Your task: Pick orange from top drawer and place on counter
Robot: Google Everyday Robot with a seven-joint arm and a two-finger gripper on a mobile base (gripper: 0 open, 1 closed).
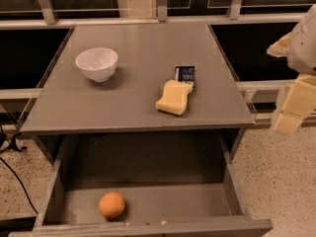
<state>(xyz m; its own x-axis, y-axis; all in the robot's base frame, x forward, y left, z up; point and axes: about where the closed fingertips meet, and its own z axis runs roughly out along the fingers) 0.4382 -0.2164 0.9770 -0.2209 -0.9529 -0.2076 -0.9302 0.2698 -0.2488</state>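
From my station I see the orange [112, 204] lying on the floor of the open top drawer [173, 201], toward its front left corner, near the front panel and apart from the side walls. On the bench [123, 105] above sit a white bowl [97, 63] at the back left and a yellow sponge [174, 97] right of centre, touching a small dark packet [185, 73] behind it. The gripper [292, 110] hangs off the bench's right edge, well apart from the orange, and its jaws are spread.
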